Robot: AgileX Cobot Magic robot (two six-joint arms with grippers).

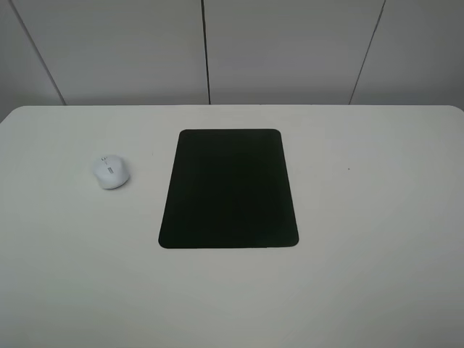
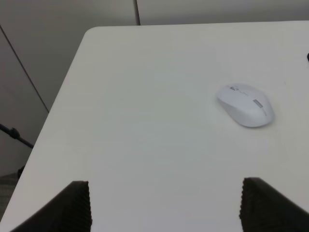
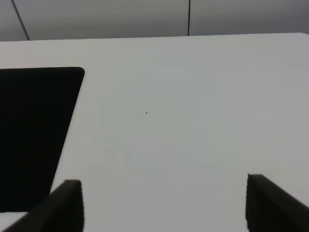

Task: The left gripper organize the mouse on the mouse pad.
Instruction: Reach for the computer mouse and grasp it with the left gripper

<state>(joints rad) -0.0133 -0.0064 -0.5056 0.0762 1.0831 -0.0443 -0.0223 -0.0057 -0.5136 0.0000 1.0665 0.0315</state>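
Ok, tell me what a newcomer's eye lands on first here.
The black mouse pad in the middle of the white table grabs the eye first. Then the white mouse, on bare table left of the pad in the high view, not touching it. The left gripper is open, short of the mouse.
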